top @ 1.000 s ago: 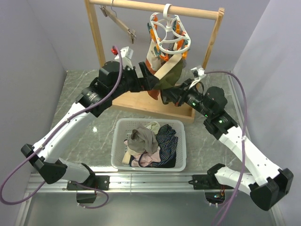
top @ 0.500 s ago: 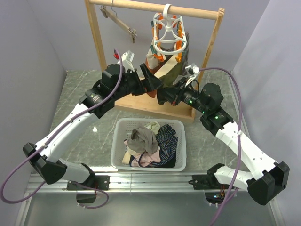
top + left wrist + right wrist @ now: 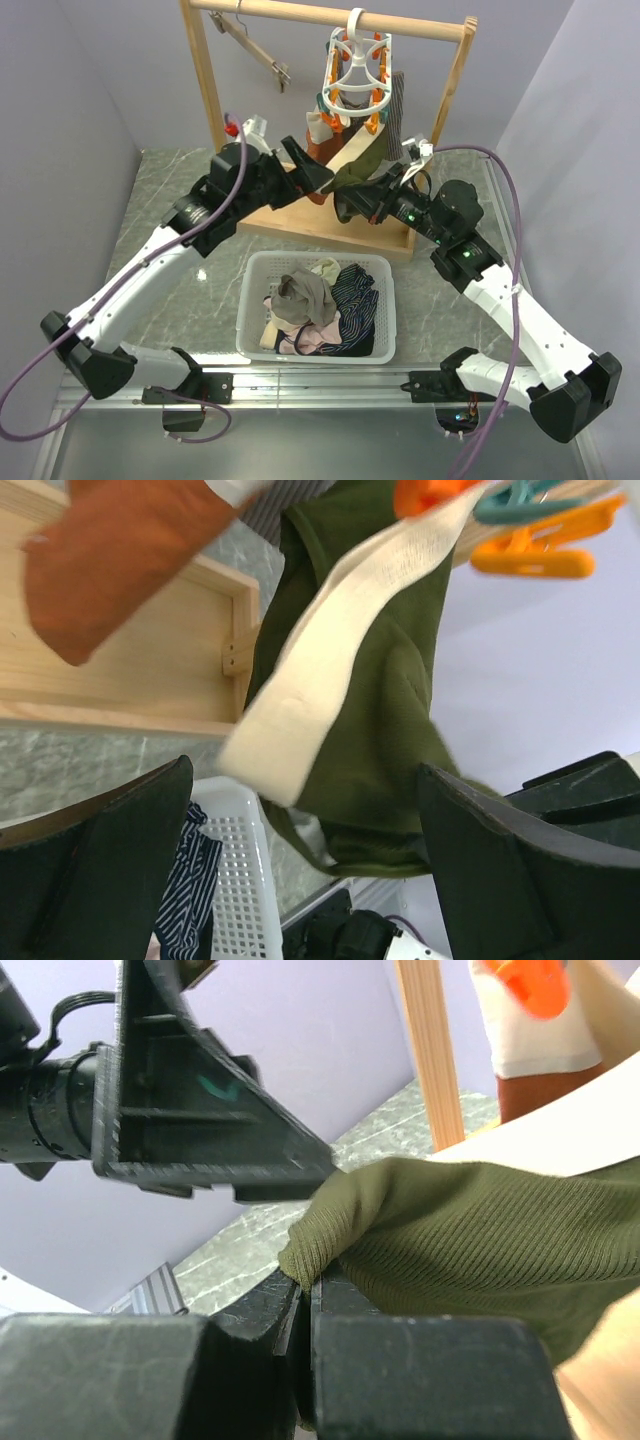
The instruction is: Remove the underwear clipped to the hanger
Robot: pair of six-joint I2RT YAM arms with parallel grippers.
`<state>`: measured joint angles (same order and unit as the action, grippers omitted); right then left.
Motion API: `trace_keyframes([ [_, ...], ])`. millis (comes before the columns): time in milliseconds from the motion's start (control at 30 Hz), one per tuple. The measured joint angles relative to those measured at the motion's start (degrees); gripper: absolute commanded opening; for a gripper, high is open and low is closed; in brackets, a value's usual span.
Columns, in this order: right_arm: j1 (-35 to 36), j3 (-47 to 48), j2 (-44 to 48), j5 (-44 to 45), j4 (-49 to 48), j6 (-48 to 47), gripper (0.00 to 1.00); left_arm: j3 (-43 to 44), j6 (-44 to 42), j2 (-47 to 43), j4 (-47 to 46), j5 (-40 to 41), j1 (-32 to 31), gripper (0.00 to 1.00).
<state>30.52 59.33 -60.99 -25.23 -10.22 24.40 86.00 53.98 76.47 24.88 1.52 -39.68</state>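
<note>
The white hanger (image 3: 356, 72) hangs by its hook from the wooden rail, with orange pegs (image 3: 540, 550) and teal ones. Clipped under it are a rust-orange brief (image 3: 318, 150), a dark olive green brief (image 3: 366, 166), a cream band (image 3: 346, 156) and a grey pin-striped piece (image 3: 396, 100). My right gripper (image 3: 345, 203) is shut on the lower edge of the olive green brief (image 3: 480, 1250), its jaws (image 3: 308, 1285) pinching the hem. My left gripper (image 3: 312, 172) is open wide, its fingers (image 3: 100, 860) either side of the hanging olive brief (image 3: 380, 730) and cream band (image 3: 330, 660), not touching them.
A white basket (image 3: 255, 300) below the rack holds a taupe-grey brief (image 3: 305, 293), a navy striped piece (image 3: 355, 305) and a pale pink piece (image 3: 300, 342). The wooden rack's base (image 3: 290, 215) and posts (image 3: 205, 80) stand behind the grippers. A wooden hanger (image 3: 255, 45) hangs at the rail's left.
The hanger has swung from tilted to nearly upright. My left gripper has barely moved and stays open. My right gripper keeps hold of the olive green brief.
</note>
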Motion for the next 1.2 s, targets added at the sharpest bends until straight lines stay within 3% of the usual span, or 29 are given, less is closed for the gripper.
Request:
trace_keyframes([
  [100,0.0,0.0,0.7,1.4,0.0,0.1,0.00,-2.7,-0.1,-3.4,-1.2,-0.7,1.4,0.96],
  [200,0.1,0.0,0.8,3.4,0.0,0.8,0.00,-8.2,-2.4,-7.1,-6.6,-4.3,1.5,0.99],
  [300,0.1,0.0,0.7,4.9,0.5,1.8,0.00,-12.7,-8.5,-9.7,-9.5,-7.4,-1.9,1.00],
  [533,0.1,3.0,-1.8,5.9,2.8,4.9,0.00,-12.9,-21.3,-8.2,-9.3,-9.8,-10.1,0.99],
  [1000,0.1,7.3,-2.6,2.9,6.6,9.3,0.00,-7.9,-37.6,2.6,-10.5,14.5,-15.7,0.99],
  [1100,-0.2,8.2,-3.1,2.8,7.0,9.9,0.00,-5.5,-39.9,4.6,-11.4,17.5,-16.6,0.92],
  [1200,-0.4,8.3,-3.6,2.9,7.0,10.7,0.00,-5.0,-41.1,4.8,-12.2,18.4,-17.2,0.63],
])
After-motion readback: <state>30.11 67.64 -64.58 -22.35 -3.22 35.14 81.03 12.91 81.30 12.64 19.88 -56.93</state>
